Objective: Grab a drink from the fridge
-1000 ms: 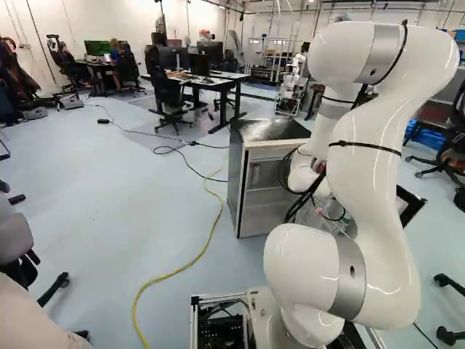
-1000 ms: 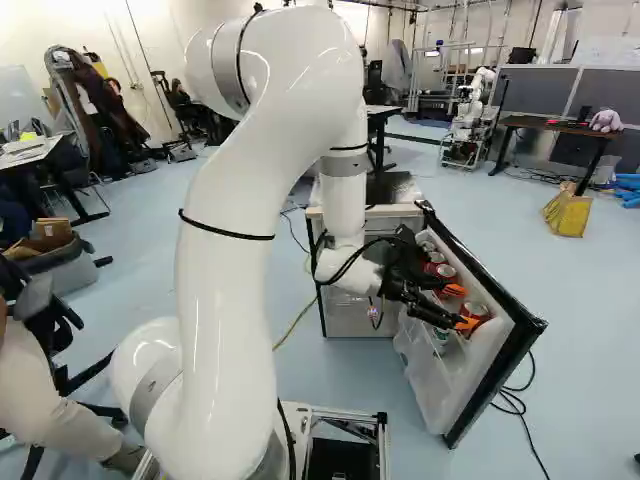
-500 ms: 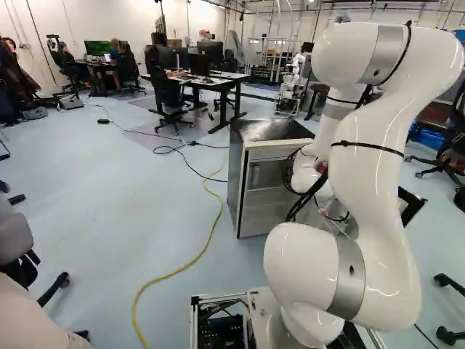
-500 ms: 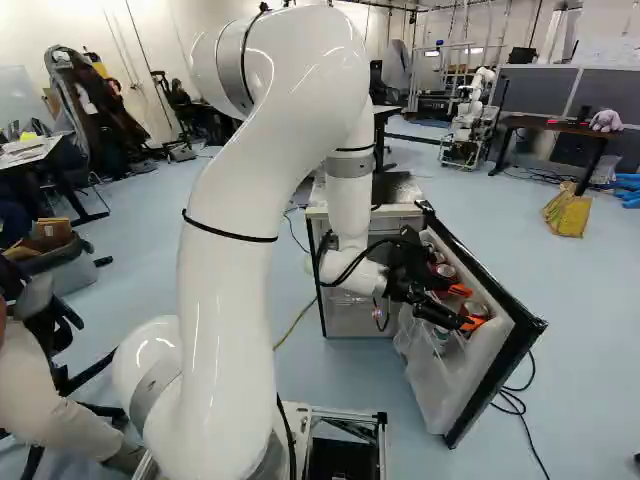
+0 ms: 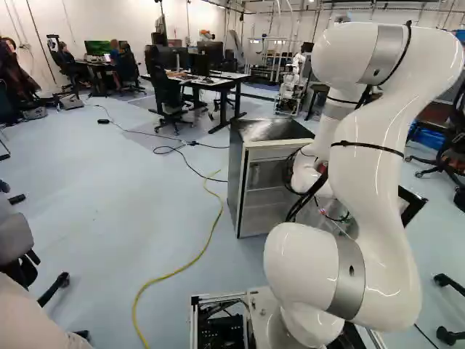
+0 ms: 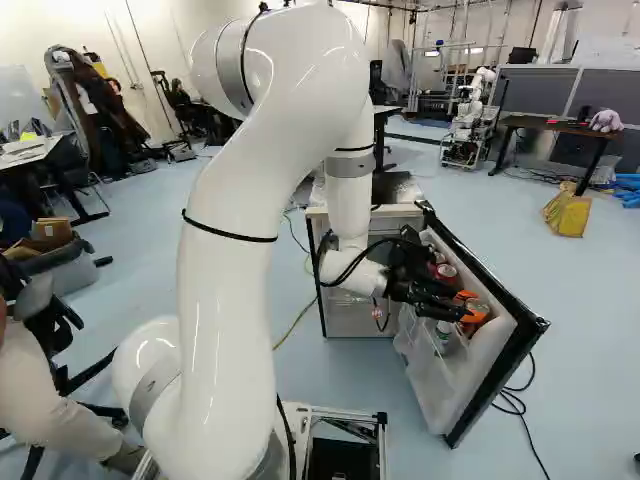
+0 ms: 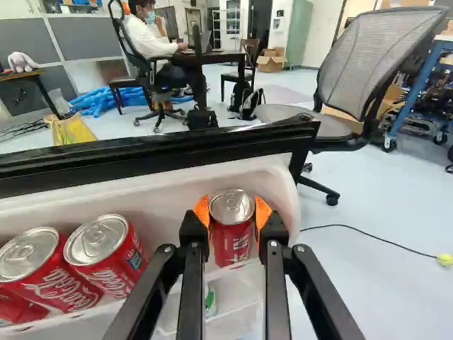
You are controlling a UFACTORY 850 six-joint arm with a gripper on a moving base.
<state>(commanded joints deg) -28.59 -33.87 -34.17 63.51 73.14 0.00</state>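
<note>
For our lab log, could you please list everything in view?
Fridge: one, grey and black, ahead.
Fridge door: one, white and black, open.
Held can: one, red, in the claw.
Other cans: at least three, red, in the door.
Cables: several, yellow or black, on floor.
Bag: one, yellow, near a desk.
Plush toy: one, pale, on that desk.
Chairs: several, black or grey, around.
Another robot: one, white, far back.
Arm: one, white, reaching to door.
Claw: one, black, gripping can.

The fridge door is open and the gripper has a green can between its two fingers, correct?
Not quite: the can between the gripper's two fingers is red, as the wrist view shows. The fridge door is indeed open.
</note>
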